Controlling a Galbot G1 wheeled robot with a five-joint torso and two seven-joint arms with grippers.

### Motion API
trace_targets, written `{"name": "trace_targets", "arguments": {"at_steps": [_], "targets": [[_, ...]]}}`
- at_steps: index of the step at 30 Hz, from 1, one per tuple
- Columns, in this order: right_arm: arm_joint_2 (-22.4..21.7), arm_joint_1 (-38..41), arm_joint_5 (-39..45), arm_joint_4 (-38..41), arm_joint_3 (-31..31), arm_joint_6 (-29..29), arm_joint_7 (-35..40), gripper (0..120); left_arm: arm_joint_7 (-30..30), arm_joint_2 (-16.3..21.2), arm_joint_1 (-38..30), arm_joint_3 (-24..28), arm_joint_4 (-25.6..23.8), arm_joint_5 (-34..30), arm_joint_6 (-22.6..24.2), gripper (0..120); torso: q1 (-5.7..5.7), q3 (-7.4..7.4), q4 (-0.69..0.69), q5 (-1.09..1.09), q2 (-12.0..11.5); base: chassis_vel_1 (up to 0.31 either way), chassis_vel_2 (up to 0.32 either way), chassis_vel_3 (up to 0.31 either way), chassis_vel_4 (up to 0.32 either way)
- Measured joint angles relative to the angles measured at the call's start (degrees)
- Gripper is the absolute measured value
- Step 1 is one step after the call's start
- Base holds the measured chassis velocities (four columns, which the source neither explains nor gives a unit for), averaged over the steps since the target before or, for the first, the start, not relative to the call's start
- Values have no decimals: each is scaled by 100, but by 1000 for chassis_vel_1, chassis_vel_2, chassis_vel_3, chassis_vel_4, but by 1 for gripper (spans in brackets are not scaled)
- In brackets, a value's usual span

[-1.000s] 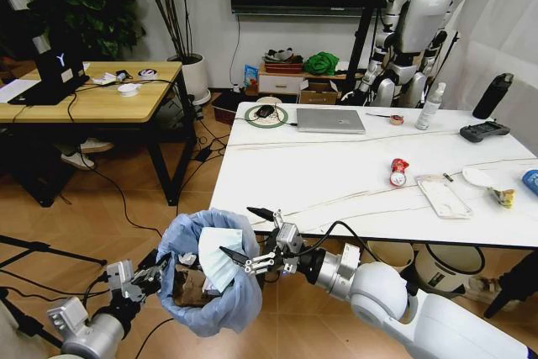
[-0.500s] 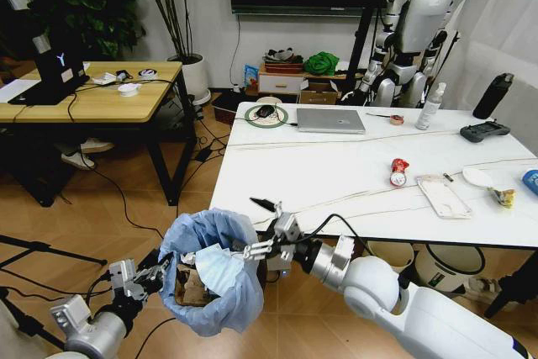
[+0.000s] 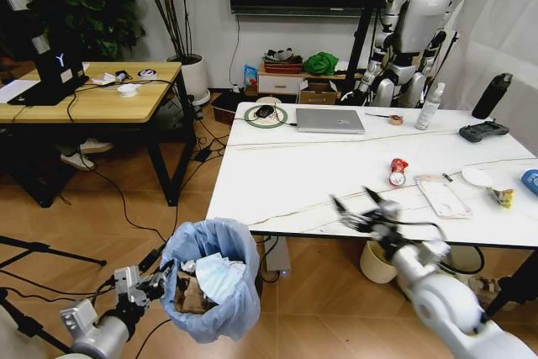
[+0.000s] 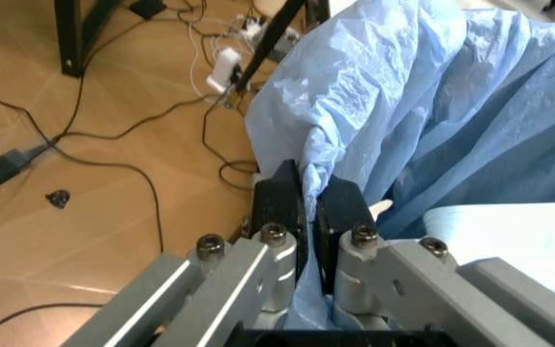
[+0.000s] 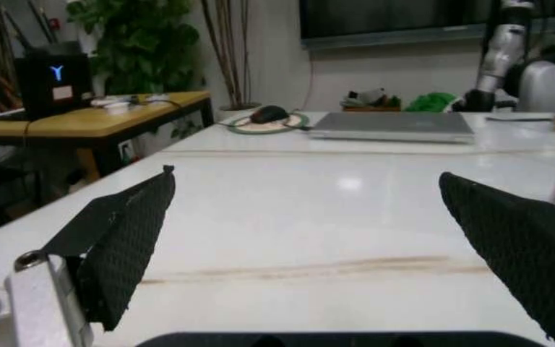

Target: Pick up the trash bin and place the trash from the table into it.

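Note:
The trash bin (image 3: 210,279), lined with a crinkled light-blue bag (image 4: 422,108), hangs off the floor to the left of the table (image 3: 286,174). My left gripper (image 3: 160,279) is shut on its rim, the fingers (image 4: 282,206) pinching the bag. A pale-blue face mask (image 3: 220,275) and brown cardboard (image 3: 190,293) lie inside. My right gripper (image 3: 357,208) is open above the table's front edge, with nothing between its fingers (image 5: 123,231). On the table's right part lie a red wrapper (image 3: 398,171), a clear packet (image 3: 443,197), a yellow wrapper (image 3: 503,197) and a blue-white cup (image 3: 530,181).
A laptop (image 3: 330,120), a mouse on a green-rimmed pad (image 3: 266,114), a white bottle (image 3: 429,107), a black bottle (image 3: 493,96) and a controller (image 3: 484,131) sit along the table's far side. A cream bin (image 3: 376,258) stands under the table. A wooden desk (image 3: 92,94) is at the left.
My right gripper has let the face mask drop into the bin and swung right and slightly down, over the table's front edge. The bin has sunk slightly.

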Motion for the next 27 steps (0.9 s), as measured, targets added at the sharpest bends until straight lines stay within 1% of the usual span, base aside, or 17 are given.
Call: {"name": "trace_targets", "arguments": {"at_steps": [2, 3, 4, 5, 6, 7, 9, 10, 11, 12, 16, 18, 20, 23, 27], "targets": [[561, -257, -186, -144, 421, 127, -337, 100, 57, 5, -6, 151, 109, 65, -26, 0, 0, 0, -1, 2, 0, 0, 0, 0, 0], [686, -307, -239, -171, 494, 155, -379, 100, 72, 5, -3, 193, 130, 81, -33, 0, 0, 0, 0, 2, 0, 0, 0, 0, 0], [686, -307, -239, -171, 494, 155, -379, 100, 72, 5, -3, 193, 130, 81, -33, 0, 0, 0, 0, 2, 0, 0, 0, 0, 0], [1130, -463, -461, -272, 759, 290, -556, 100, 116, 4, 24, 322, 188, 143, -61, 0, 0, 0, -1, 2, 0, 0, 0, 0, 0], [1223, -492, -513, -296, 820, 326, -610, 100, 126, 5, 34, 354, 203, 162, -68, 0, 0, 0, -1, 1, 0, 0, 0, 0, 0], [1485, -561, -639, -351, 983, 434, -769, 100, 150, 4, 66, 441, 240, 215, -83, 0, -1, 0, 0, 1, 0, 0, 0, 0, 0], [1740, -617, -749, -402, 1125, 540, -936, 100, 165, 14, 105, 533, 269, 263, -93, 0, -1, 0, 1, 1, 0, 0, 0, 0, 0], [1983, -653, -865, -446, 1246, 641, -1074, 100, 176, 37, 130, 592, 288, 300, -98, 0, -1, 0, 1, 0, 0, 0, 0, 0, 0], [2119, -663, -945, -465, 1316, 692, -1146, 100, 179, 59, 145, 612, 290, 317, -107, 0, -1, 0, 1, 0, 0, 0, 0, 0, 0], [2119, -663, -945, -465, 1316, 692, -1146, 100, 179, 59, 145, 612, 290, 317, -107, 0, -1, 0, 1, 0, 0, 0, 0, 0, 0], [2550, -693, -1113, -508, 1530, 822, -1392, 100, 207, 182, 240, 620, 286, 384, -147, 0, -1, 0, 1, 0, 0, 0, 0, 0, 0], [2612, -703, -1127, -519, 1561, 839, -1439, 100, 220, 196, 259, 614, 286, 408, -162, 0, -1, 0, 2, 0, 0, 0, 0, 0, 0], [2778, -747, -1153, -575, 1653, 911, -1598, 100, 280, 210, 312, 572, 311, 465, -214, 0, -1, 0, 1, 0, 0, 0, 0, 0, 0], [2866, -780, -1154, -623, 1698, 961, -1677, 100, 309, 200, 335, 541, 322, 477, -240, 0, -1, 0, 1, 0, 0, 0, 0, 0, 0], [3050, -775, -1131, -788, 1783, 1071, -1791, 100, 331, 70, 284, 502, 328, 469, -262, 0, 0, 0, 1, 0, 0, 0, 0, 0, 0]]}}
